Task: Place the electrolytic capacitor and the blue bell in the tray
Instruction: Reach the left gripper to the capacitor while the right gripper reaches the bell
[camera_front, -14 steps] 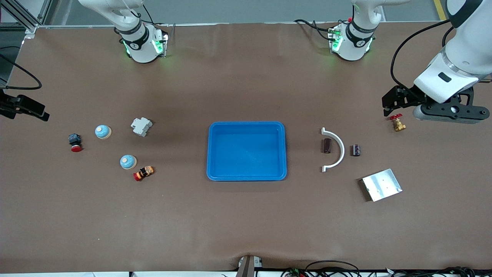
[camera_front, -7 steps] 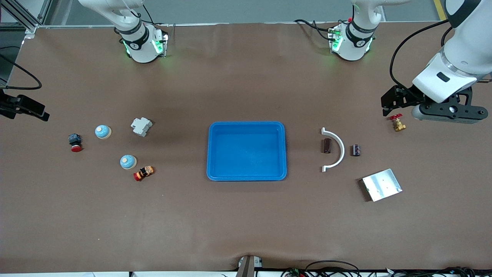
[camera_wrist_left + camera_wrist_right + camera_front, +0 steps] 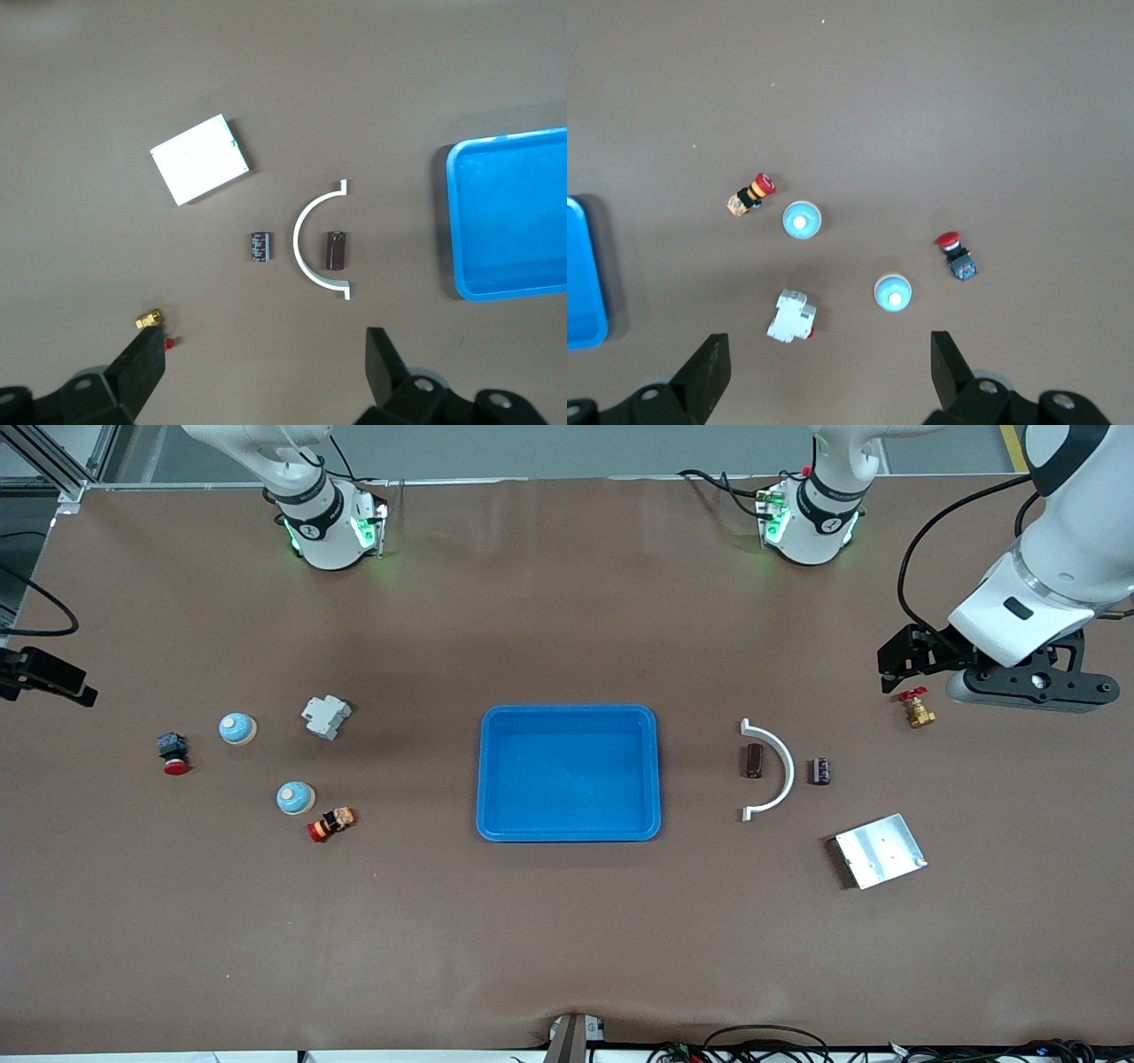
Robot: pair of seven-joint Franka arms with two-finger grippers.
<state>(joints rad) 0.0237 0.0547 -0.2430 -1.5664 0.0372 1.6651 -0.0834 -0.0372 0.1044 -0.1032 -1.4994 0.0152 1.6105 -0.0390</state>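
My left tool hangs with its fingers spread wide over the worktop at the left arm's end, high up near the small brass valve with its red handle; my right tool sits at the worktop's edge at the right arm's end, its fingers also wide apart and holding nothing. The blue tray lies in the middle of the worktop with nothing in it, and broad bare brown surface runs all along the edge nearest the front camera. Toward the left arm's end, a brown capacitor rests inside the curve of a white arc piece, a darker capacitor lies just outside that curve, and a silver plate sits nearer the front camera. Toward the right arm's end stand two blue bells, a white breaker, a red push button and a red-and-orange button beside the nearer bell. My left wrist view shows only the capacitor group, the brass valve and one tray end; my right wrist view shows only the bell group and a sliver of tray
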